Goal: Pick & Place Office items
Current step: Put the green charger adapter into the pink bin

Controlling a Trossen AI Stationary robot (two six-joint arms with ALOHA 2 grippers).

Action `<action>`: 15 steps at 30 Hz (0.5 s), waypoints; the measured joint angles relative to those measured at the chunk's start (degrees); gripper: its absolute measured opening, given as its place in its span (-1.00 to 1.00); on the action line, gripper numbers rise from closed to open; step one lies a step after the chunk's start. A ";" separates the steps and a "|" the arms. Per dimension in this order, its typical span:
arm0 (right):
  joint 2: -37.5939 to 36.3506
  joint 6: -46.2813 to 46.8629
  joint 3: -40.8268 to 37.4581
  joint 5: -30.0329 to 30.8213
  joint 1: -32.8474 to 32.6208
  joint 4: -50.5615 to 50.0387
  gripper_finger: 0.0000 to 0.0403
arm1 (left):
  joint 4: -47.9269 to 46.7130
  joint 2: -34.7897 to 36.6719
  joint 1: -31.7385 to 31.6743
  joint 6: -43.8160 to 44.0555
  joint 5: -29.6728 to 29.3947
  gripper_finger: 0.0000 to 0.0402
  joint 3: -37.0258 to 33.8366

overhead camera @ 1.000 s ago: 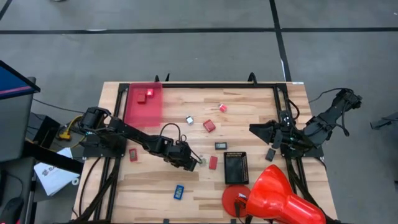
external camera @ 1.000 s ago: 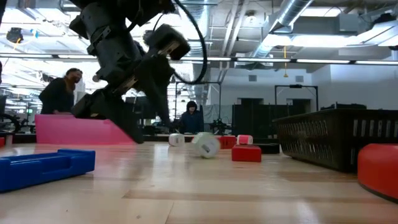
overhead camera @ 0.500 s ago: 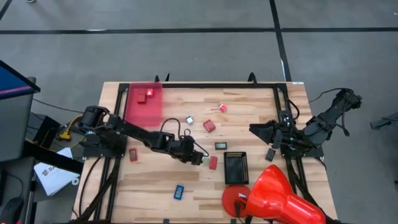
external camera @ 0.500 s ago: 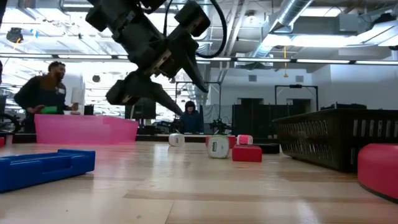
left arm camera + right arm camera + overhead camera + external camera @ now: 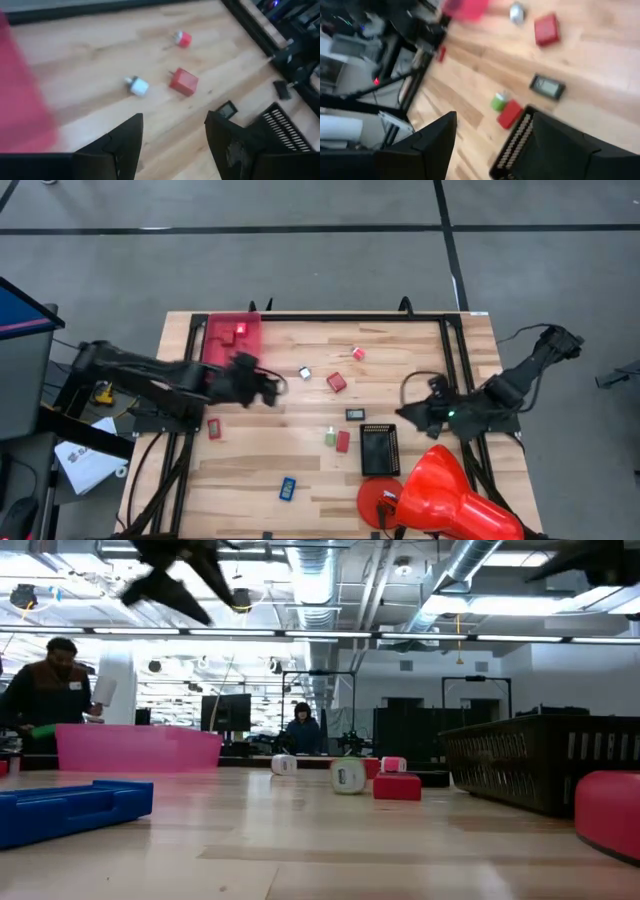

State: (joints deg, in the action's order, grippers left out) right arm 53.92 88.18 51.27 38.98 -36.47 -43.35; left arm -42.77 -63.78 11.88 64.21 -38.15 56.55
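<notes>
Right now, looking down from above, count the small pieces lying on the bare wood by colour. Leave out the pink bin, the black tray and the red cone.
Red pieces: 4
Blue piece: 1
Green piece: 1
Silvery-white piece: 1
Black pieces: 2
Total: 9

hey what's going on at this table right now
A two-armed robot is sorting small office items on a wooden table. The left gripper is empty, with its fingers apart, raised beside the pink bin, which holds two red blocks. The green-white piece sits loose by a red block, next to the black tray. More pieces lie scattered around. The right gripper hangs open and empty near the right edge.
</notes>
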 joint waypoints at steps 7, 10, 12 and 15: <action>15.95 -11.42 1.37 -23.12 14.73 19.52 0.27 | -9.81 9.99 0.08 0.78 -1.57 0.03 -0.02; 25.42 -13.09 7.15 -31.39 20.70 17.43 0.27 | -10.93 10.30 0.08 0.71 -1.40 0.03 -0.04; 31.49 -14.91 12.76 -34.37 23.57 13.28 0.27 | -11.90 10.29 0.33 0.66 -1.34 0.03 -0.07; 39.52 -17.52 23.18 -35.38 25.50 5.49 0.27 | -13.21 10.02 0.93 -0.66 -1.32 0.03 -0.07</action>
State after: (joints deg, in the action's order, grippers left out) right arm 93.44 70.66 74.44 3.60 -10.97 -37.86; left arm -55.98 -53.76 12.82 63.55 -39.48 56.49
